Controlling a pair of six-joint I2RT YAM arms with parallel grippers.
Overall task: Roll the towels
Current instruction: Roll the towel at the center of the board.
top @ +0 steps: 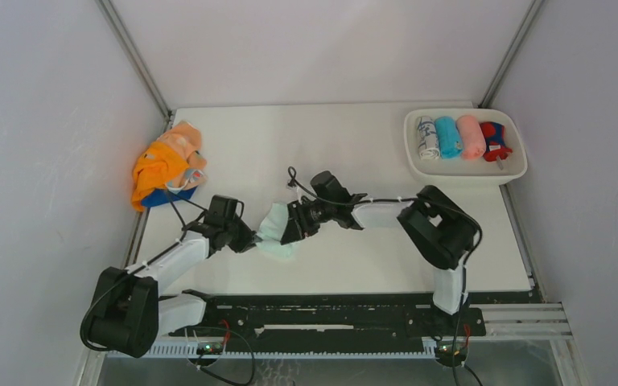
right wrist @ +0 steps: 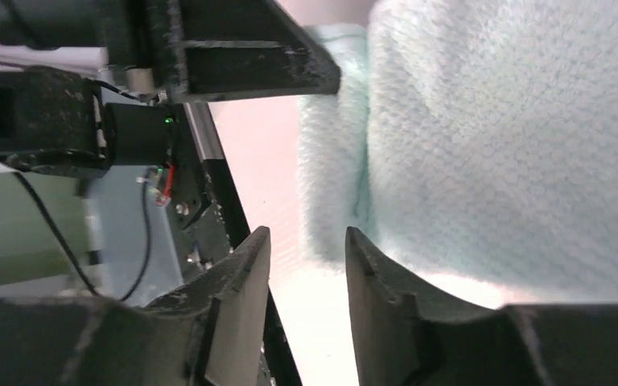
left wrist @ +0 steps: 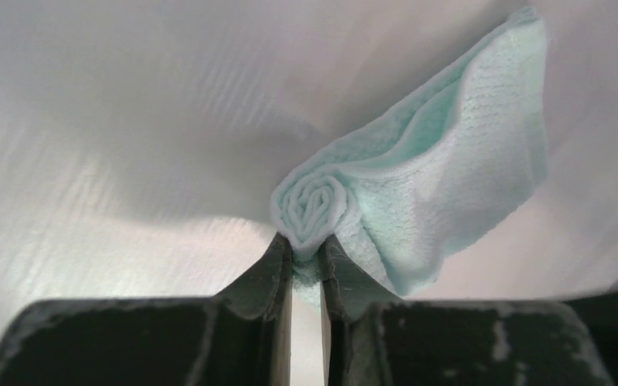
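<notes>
**One mint towel half rolled, its tail yet to wind**

One mint towel [left wrist: 451,153] lies near the middle of the table [top: 354,145], between the two arms. One end is wound into a tight spiral and the rest fans out as a loose flap. The left hand [left wrist: 307,245] is closed almost to nothing on the end of that spiral, with a sliver of cloth pinched between its fingers [left wrist: 269,273]. The right hand [right wrist: 307,241] stands part open beside the flap. Nothing is between its fingers, and the cloth lies just past one fingertip.

The step in hand looks like finishing this roll. To do it well, the left pinch should stay firm on the core so the spiral cannot slacken. The right hand should take the flap close to the roll, not at its far corner. It should keep the flap lightly taut and square to the core, so the layers stack evenly and do not cone out. A slack flap would probably give a lopsided roll that springs open.

Farther out, four rolled towels [top: 449,137] lie side by side in a white tray [top: 467,178] at the far right. A pile of loose towels [top: 165,165], orange, peach and blue, waits at the far left edge.
</notes>
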